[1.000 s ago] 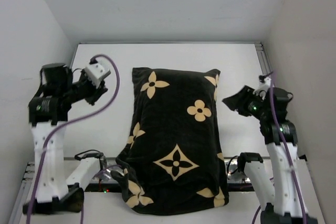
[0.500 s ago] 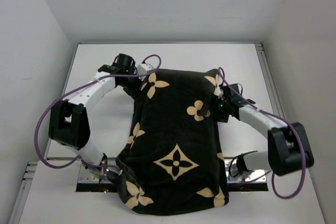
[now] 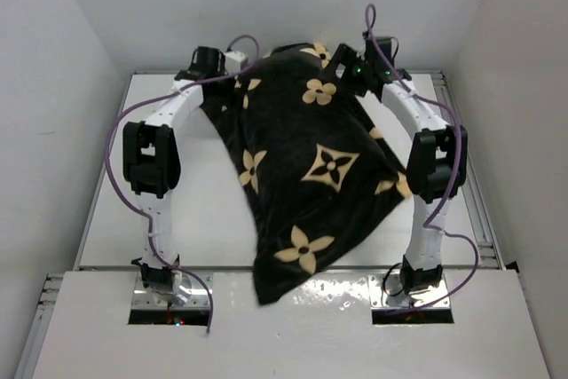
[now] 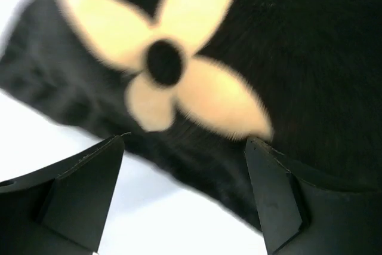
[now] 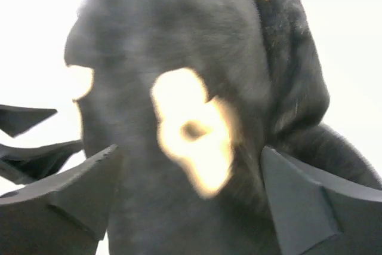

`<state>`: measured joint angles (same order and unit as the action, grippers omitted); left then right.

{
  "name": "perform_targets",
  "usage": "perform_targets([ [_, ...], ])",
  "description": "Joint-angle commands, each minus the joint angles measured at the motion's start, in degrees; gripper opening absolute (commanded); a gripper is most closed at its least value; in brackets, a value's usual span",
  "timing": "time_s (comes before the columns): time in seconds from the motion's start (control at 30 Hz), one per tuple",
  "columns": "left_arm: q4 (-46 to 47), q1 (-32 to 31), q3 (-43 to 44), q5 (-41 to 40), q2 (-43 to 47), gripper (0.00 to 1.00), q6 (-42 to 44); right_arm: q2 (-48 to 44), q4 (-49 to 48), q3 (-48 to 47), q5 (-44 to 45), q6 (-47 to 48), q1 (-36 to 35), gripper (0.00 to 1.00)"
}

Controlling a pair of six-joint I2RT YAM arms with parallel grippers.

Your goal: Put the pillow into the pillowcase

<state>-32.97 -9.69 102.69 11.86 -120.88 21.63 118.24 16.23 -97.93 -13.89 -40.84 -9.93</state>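
The black pillowcase (image 3: 311,166) with tan flowers lies diagonally across the white table (image 3: 204,219). Its far end is raised against the back wall and its near corner reaches the front ledge. The pillow is hidden; the case looks bulky. Both arms reach to the far edge. My left gripper (image 3: 244,68) is at the case's far left corner. In the left wrist view its jaws (image 4: 186,141) stand wide, with the pillowcase (image 4: 286,58) edge crossing at the tips. My right gripper (image 3: 337,59) is at the far right corner, also wide (image 5: 190,149), with bunched pillowcase (image 5: 155,40) filling the gap.
White walls enclose the table on three sides, close behind both grippers. Purple cables (image 3: 115,130) loop off each arm. A metal rail (image 3: 475,210) runs along the table's right edge. The near ledge (image 3: 106,326) holds the arm bases.
Both arms have swung from the sides to the far edge. The pillowcase's far end went up and back, its body turned diagonal. Both pairs of jaws now stand wide.
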Motion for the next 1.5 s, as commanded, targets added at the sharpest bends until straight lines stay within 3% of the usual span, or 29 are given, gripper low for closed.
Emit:
perform_targets([
  [0.0, 1.35, 2.39, 9.62, -4.21, -0.41, 0.82, -4.93, 2.52, 1.85, -8.58, -3.77, 0.74, 1.93, 0.99],
  [0.1, 2.38, 5.20, 5.34, -3.16, 3.88, 0.85, -3.79, -5.24, 6.80, -2.48, 0.42, 6.10, 2.90, 0.99],
  [0.2, 7.29, 7.31, -2.75, -4.12, 8.46, 0.89, -3.87, -15.98, 1.98, 15.70, 6.40, 4.38, 5.35, 0.99],
  [0.23, 8.09, 8.97, -5.03, -3.69, 8.82, 0.90, -4.13, -23.33, -0.56, 23.93, 6.85, 3.50, 7.10, 0.99],
  [0.3, 10.20, 11.78, -5.40, -4.21, 7.51, 0.91, -5.54, -30.31, -2.77, 31.27, 9.39, 4.00, 7.56, 0.99],
  [0.37, 11.35, 12.77, -3.74, -4.38, 3.39, 0.91, -7.21, -38.76, -3.05, 40.07, 12.99, 6.55, 3.36, 0.96],
  [0.43, 12.05, 13.21, -0.49, -4.13, -0.13, 0.91, -9.05, -42.20, 2.03, 46.14, 17.92, 6.22, -2.18, 0.82],
  [0.47, 12.66, 13.12, 0.65, -3.95, -3.80, 0.92, -9.84, -44.73, 3.79, 48.34, 18.89, 3.43, -2.89, 0.59],
  [0.5, 13.28, 12.95, 2.58, -2.82, -5.23, 0.92, -10.46, -46.24, 4.77, 54.71, 19.68, -4.35, -2.46, 0.27],
  [0.53, 15.37, 12.86, 3.03, -0.46, -7.33, 0.99, -12.55, -48.17, 3.04, 59.04, 18.73, -7.29, -1.68, 0.27],
  [0.57, 17.13, 12.60, 3.21, 0.61, -8.05, 1.00, -13.79, -52.36, 0.32, 63.08, 17.94, -9.67, -1.06, 0.35],
  [0.6, 18.54, 12.25, 3.13, 1.75, -8.58, 1.00, -14.68, -54.41, -2.23, 69.13, 17.85, -14.22, 0.08, 0.63],
  [0.7, 21.63, 10.76, 4.52, 3.52, -10.95, 1.00, -15.39, -59.43, 0.97, 73.22, 21.26, -19.61, 0.44, 0.84],
  [0.8, 18.22, 8.66, 8.91, -2.78, -15.51, 1.00, -15.56, -60.67, 5.47, 74.02, 22.77, -21.47, 0.44, 0.99],
  [0.83, 15.60, 8.55, 10.23, -5.07, -18.75, 0.99, -15.56, -60.49, 6.35, 74.46, 22.07, -21.65, 0.53, 0.99],
  [0.9, 14.25, 8.55, 11.65, -5.88, -20.62, 0.89, -16.26, -58.22, 5.39, 74.46, 18.82, -21.65, 0.88, 0.99],
  [0.97, 16.08, 8.99, 9.82, -5.09, -20.63, 0.53, -18.02, -55.32, 5.39, 74.46, 18.55, -21.65, 1.58, 0.98],
  [1.0, 19.05, 9.08, 6.15, -3.96, -19.06, 0.37, -18.81, -52.00, 0.69, 76.20, 18.37, -21.74, 2.63, 0.96],
  [1.03, 20.39, 9.25, 4.55, -3.43, -18.26, 0.14, -18.73, -50.49, -1.53, 75.96, 17.50, -21.56, 3.42, 0.93],
  [1.1, 21.80, 9.52, 0.76, -3.15, -15.72, 0.00, -17.68, -45.67, -7.16, 74.38, 16.00, -21.03, 5.88, 0.69],
  [1.13, 21.81, 9.69, -0.20, -2.98, -14.92, 0.00, -17.06, -44.07, -8.39, 73.42, 16.09, -20.77, 6.67, 0.52],
  [1.17, 21.20, 11.17, -2.30, -2.89, -13.87, 0.00, -16.27, -42.32, -9.71, 70.71, 16.35, -19.90, 8.94, 0.19],
  [1.2, 20.06, 11.97, -3.80, -3.07, -11.33, 0.00, -15.14, -38.47, -9.90, 68.77, 16.26, -19.02, 9.66, 0.04],
  [1.33, 21.45, 17.23, -17.94, -3.15, -0.70, 0.00, -10.39, -27.91, -8.50, 52.45, 14.15, -10.78, 16.25, 0.00],
  [1.4, 19.10, 19.00, -28.64, -0.37, 6.22, 0.00, -5.14, -20.90, -5.43, 38.39, 9.52, -6.04, 16.88, 0.00],
  [1.47, 15.25, 19.27, -33.15, 1.66, 13.08, 0.00, 1.62, -16.13, 0.54, 23.27, 6.70, -3.47, 16.61, 0.00],
])
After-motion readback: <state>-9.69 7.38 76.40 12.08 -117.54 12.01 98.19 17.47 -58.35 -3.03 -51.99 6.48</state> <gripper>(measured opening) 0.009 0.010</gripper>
